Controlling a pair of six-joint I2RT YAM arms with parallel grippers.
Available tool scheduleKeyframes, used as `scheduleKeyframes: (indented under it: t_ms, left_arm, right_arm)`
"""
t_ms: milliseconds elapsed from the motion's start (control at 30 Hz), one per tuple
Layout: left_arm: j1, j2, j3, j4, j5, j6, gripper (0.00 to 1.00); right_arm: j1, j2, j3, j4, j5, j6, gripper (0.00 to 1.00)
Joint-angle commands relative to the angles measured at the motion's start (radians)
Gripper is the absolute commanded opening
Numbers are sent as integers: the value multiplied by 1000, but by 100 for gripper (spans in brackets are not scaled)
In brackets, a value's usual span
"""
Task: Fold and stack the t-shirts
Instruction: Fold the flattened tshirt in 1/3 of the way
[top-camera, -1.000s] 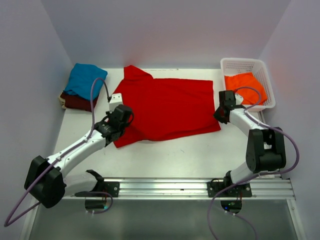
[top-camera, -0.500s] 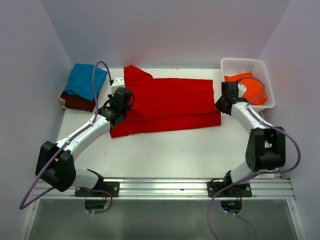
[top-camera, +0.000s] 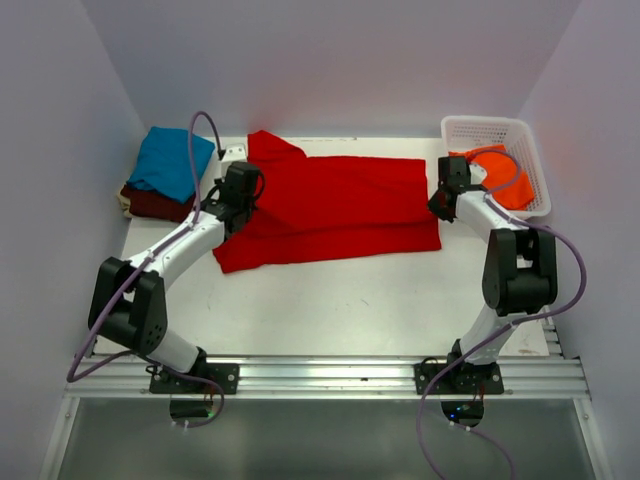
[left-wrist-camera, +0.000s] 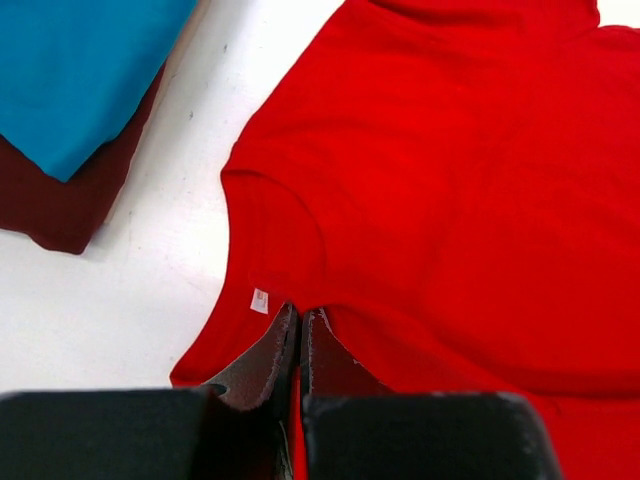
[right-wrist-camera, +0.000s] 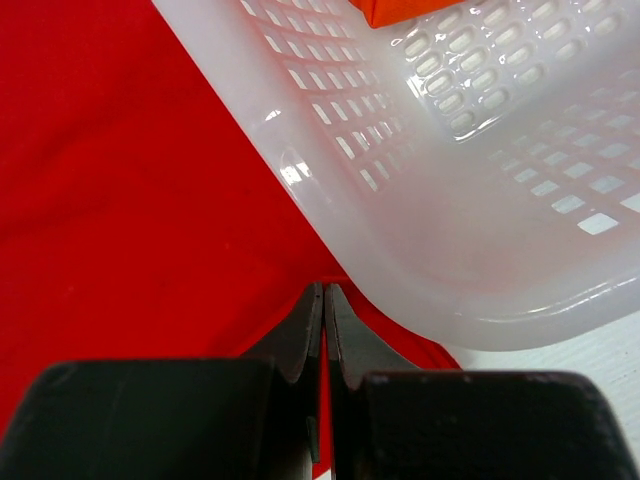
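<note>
- White lattice basket (top-camera: 482, 127) sits at the far right corner of the table (top-camera: 330, 300). It is the only container in sight.
- The orange t-shirt (top-camera: 515, 185) lies bunched inside the basket, towards its right side. Part of the basket floor shows bare on the left.
- The red t-shirt (top-camera: 340, 205) is spread flat across the middle of the table, long axis running left to right. One sleeve pokes out at the far left, and the right edge reaches the basket.
- The teal t-shirt (top-camera: 165, 160) lies folded on top of the maroon t-shirt (top-camera: 150, 203) at the far left corner, apart from the red one.
- Left gripper (left-wrist-camera: 300, 315): jaws pressed together, pinching the red cloth just below the neckline.
- Right gripper (right-wrist-camera: 323, 292): jaws together, nipping the red cloth at its right edge, close against the basket's wall.
- Only the top view shows all four shirts and the whole basket, but both sets of fingertips are hidden there under the wrists.
- Only the left wrist view shows the curved collar and a small white label (left-wrist-camera: 259, 300) beside the fingertips. Bare table separates the stack from the red shirt.
- Only the right wrist view shows the basket's rounded corner overhanging the red cloth, with a sliver of orange inside the basket at the top.
</note>
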Motion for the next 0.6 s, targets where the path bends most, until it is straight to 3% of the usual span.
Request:
scheduleKeyframes:
  t_ms: [0,133,167,200,233,300,400,567]
  left_arm:
    - [13,16,55,64,21,27,0]
    - [16,59,70,75,28,36,1]
    - [19,70,90,73,31,35,26]
    - [19,80,99,69,33,35,43]
    - [19,103,119,47,28,15,75]
    - [19,105,128,35,24,7,100]
    - [19,64,96,30,41,-11,100]
    - [18,-73,-49,27,152,-71,100]
  right_arm:
    - [-9,4,40,32,27,-9,0]
    - [-9,13,38,40,27,-4,0]
    - [-9,14,38,40,27,-4,1]
    - [-9,14,40,35,18,-4,10]
    - [-9,1,38,32,-3,-22,36]
    - [-9,-11,29,31,-13,-41,52]
    - [-6,-102,-33,67,-54,-85,64]
    - [-4,-235,-136,113,-203,-150,62]
